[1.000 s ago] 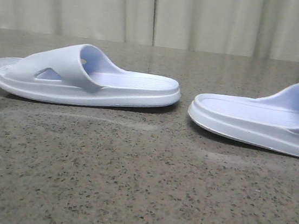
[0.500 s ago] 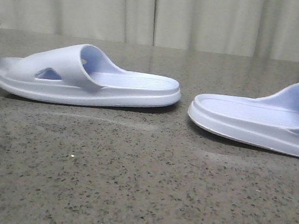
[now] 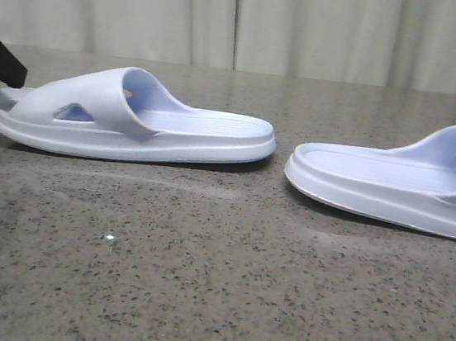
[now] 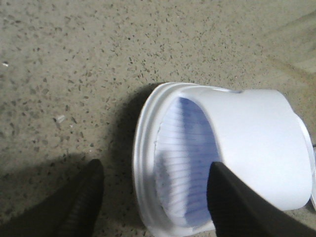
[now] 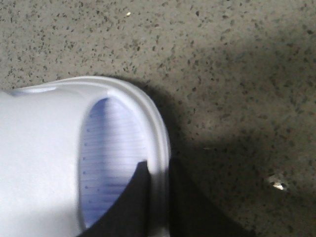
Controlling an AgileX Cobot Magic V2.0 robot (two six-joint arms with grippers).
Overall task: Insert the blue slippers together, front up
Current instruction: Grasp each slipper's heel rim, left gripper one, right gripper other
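- Two blue slippers are lying sole-down on the speckled grey desk (image 3: pixel 197 283), end to end and close together, heels facing each other across a bare gap.
- Left slipper (image 3: pixel 126 116) is sitting at the left of the front view, toe pointing left, strap with a triangular cutout on its side.
- Right slipper (image 3: pixel 392 186) is running off the right edge, toe out of frame.
- Left end effector (image 4: pixel 148 207) is spread wide at the toe of the left slipper (image 4: pixel 222 153): one finger is hanging over the ribbed footbed, the other outside the toe rim over the desk. Not closing on anything yet, as far as I can see.
- Right end effector (image 5: pixel 155 202) is straddling the toe rim of the right slipper (image 5: pixel 54 163), one finger inside, one outside, gap narrow. Whether it is actually pinching the rim, I cannot tell.
- Handling, my guess: foam, so light and squashy; the thick sole is probably bending little, the strap flexing more. The matte surface should be gripping fine.
- Best hold looks like the toe rim, pinching the sole edge between inside and outside fingers, keeping the strap opening free for nesting.
- No containers anywhere in view.
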